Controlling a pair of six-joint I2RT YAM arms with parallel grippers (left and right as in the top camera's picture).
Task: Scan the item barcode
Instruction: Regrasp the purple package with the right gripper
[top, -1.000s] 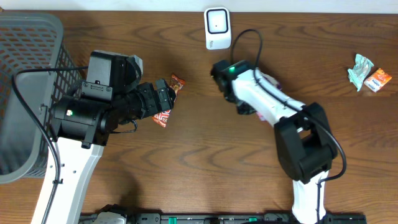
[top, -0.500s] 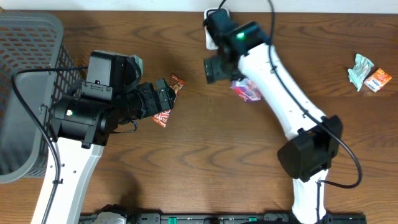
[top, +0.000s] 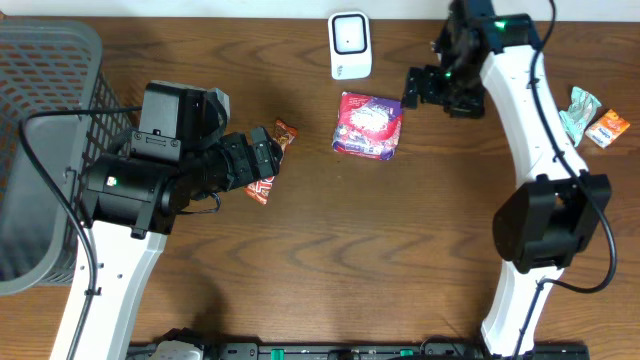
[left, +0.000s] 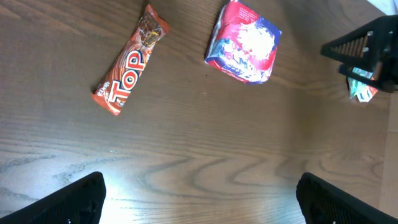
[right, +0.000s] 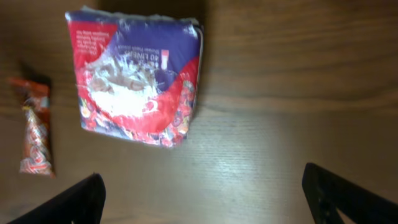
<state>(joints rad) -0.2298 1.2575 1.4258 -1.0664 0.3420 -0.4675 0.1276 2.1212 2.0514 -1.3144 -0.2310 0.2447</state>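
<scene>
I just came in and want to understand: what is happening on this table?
Nothing is held right now. The red and purple packet lies flat on the table near the white scanner, and the right tool stands open beside it, apart. The left tool hangs open above the orange Top bar, not touching it.

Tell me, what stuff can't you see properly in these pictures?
- Barcode on the red and purple packet: no view shows it; only its top face is visible.
- Candy bar: in the overhead view, the left gripper covers its middle.
- Gray basket: cut off by the overhead view's left edge.
- Small wrappers: too small to read overhead.
</scene>
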